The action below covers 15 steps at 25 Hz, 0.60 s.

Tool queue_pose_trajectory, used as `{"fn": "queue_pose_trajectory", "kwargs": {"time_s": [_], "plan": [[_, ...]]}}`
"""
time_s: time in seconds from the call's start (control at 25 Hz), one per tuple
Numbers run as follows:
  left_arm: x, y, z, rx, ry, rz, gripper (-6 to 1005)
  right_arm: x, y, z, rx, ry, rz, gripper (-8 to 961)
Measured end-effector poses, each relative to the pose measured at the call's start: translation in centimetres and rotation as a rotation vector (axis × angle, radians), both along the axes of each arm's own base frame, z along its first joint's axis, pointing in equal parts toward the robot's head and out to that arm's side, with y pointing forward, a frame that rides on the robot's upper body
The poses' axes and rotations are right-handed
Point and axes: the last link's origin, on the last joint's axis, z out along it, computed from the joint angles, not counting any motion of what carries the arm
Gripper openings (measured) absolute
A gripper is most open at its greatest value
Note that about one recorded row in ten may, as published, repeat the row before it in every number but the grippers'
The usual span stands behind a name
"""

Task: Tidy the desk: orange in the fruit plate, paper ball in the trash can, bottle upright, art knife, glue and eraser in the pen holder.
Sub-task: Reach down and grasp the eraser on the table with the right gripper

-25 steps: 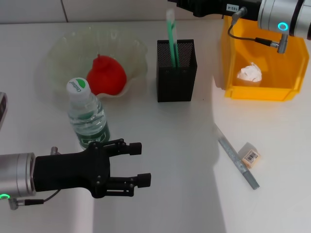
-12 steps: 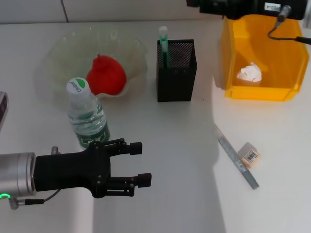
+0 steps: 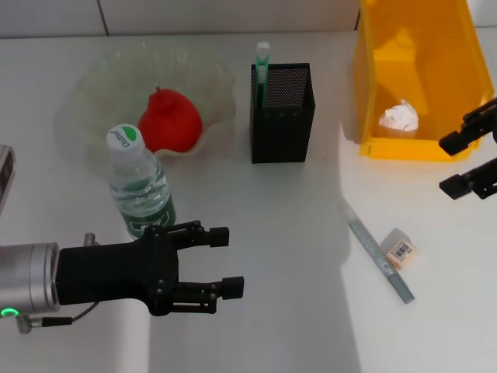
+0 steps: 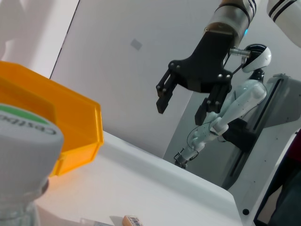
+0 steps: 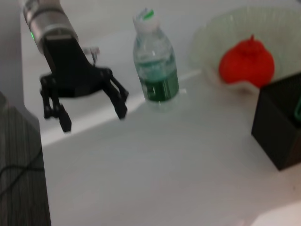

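The orange (image 3: 170, 120) lay in the fruit plate (image 3: 101, 81) at the far left of the tabletop (image 3: 272, 233), and the paper ball (image 3: 399, 116) sat inside the yellow trash can (image 3: 411, 47) at the far right. The bottle (image 3: 140, 186) stood upright just near of the plate, white cap on top. Between plate and trash can stood the black mesh pen holder (image 3: 283, 113), with a green-and-white stick, probably the glue (image 3: 262, 66), leaning in its left corner. On the near right of the tabletop the art knife (image 3: 379, 259) lay flat, with the eraser (image 3: 399, 249) just beside it on its right; whether they touched could not be told.

The left hand (image 3: 221, 261) hovered near of the bottle, pointing right, its fingers spread and holding nothing. The right hand (image 3: 468, 165) hung at the right edge, just near of the trash can and far of the eraser, fingers apart and empty.
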Motion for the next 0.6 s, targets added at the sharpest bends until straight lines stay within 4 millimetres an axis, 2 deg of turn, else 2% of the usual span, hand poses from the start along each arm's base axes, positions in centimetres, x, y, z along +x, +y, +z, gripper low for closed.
{"fn": "queue_pose_trajectory", "kwargs": {"time_s": [0.28,0.36,0.6], "plan": [[-0.2,0.0,0.0,0.007,0.005,0.009,859,1.1,-0.2,-1.9,-0.080,-0.276,0.021,654],[-0.2,0.1,-0.1,0.009,0.009,0.011,859,1.4,-0.4,-2.7,-0.112,-0.332,0.079,654],[-0.5,0.0,-0.6,0.004,0.018,0.040,859,1.3,-0.6,-3.6,-0.164,-0.342,0.199,654]]}}
